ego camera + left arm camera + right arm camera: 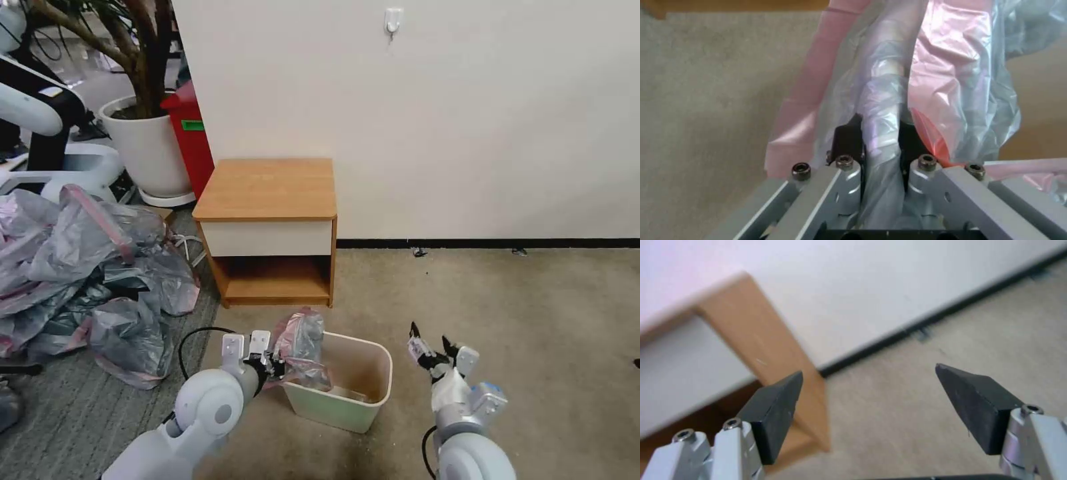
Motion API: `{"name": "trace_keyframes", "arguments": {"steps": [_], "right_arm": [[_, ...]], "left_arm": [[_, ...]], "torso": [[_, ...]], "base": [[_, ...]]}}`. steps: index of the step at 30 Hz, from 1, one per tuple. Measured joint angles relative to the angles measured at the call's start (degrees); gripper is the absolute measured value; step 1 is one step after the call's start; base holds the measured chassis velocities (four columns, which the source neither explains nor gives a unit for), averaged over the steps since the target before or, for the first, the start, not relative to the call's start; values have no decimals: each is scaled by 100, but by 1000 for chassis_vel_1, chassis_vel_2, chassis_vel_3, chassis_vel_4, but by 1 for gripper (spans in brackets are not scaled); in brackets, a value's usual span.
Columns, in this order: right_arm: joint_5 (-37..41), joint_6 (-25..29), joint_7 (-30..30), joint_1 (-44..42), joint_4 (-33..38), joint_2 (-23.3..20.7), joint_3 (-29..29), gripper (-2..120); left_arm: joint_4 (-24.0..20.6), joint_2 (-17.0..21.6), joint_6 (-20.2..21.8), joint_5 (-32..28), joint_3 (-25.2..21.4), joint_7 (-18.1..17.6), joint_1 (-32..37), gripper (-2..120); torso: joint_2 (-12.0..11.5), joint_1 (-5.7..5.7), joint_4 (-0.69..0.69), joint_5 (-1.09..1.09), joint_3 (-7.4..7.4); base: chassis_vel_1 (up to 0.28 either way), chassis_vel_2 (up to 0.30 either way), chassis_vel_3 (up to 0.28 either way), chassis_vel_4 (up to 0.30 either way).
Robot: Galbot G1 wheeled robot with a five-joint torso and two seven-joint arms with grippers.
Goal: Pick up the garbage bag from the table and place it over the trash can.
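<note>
We start at the left gripper [272, 363], and in its wrist view we see the black pads [846, 141] pressed together on a bunched fold of the garbage bag [925, 86]: a firm pinch on gathered film. Just beyond the fingertips the bag balloons out in a crumpled grey mass, its pink rim band [795, 110] trailing down one side. From the head view the bag [301, 345] hangs off the gripper and drapes across the near corner of the trash can [363, 413], part of it already dipping inside the rim.

We judge this thing weighs next to nothing and has no stiffness at all; it sags wherever it is not held, and the slick film could slide out of a light pinch. One grip point leaves the mouth collapsed, so we reckon the pink band is the place to take a second hold, since it is the thickest part and marks the opening.

Across the can from the left gripper, the right gripper [433, 347] moves quickly above the carpet with its fingers spread wide and nothing between them; its wrist view shows the two dark fingertips [773, 413] well apart.

Farther out, beyond the can, stands the table [267, 190], its top bare. Off to the left gripper's outer side lies a heap of similar bags [87, 280].
</note>
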Motion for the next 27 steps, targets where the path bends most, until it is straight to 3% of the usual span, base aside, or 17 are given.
{"name": "trace_keyframes", "arguments": {"steps": [6,8,10,13,15,17,27], "right_arm": [[479,-358,-156,-113,917,-434,-271,80],[1200,-869,-17,20,1485,-660,-565,80],[1464,-1071,87,114,1652,-708,-649,80],[2528,-1810,480,489,2021,-813,-863,80],[2966,-2084,699,697,2055,-843,-975,80],[3533,-2313,997,1048,1901,-863,-1189,81],[4485,-2461,1762,2083,1258,-722,-1822,82]], "left_arm": [[35,-46,-109,743,89,389,-31,9],[35,-53,-276,1385,138,707,5,9],[35,-58,-323,1562,145,780,26,9],[16,-75,-528,2114,161,998,111,9],[14,-90,-633,2360,165,1099,149,9],[27,-146,-880,3075,169,1351,241,9],[76,-392,-1427,4540,203,1840,453,9]], "torso": [[0,0,0,-1,0],[0,0,0,-1,0],[0,0,0,-1,0],[0,0,0,-1,0],[0,0,1,-1,0],[0,0,0,-1,0],[0,0,1,0,1]], "base": [[0,0,0,0],[0,0,0,0],[0,0,0,0],[0,0,0,0],[0,0,0,0],[0,0,0,0],[0,0,0,0]]}}
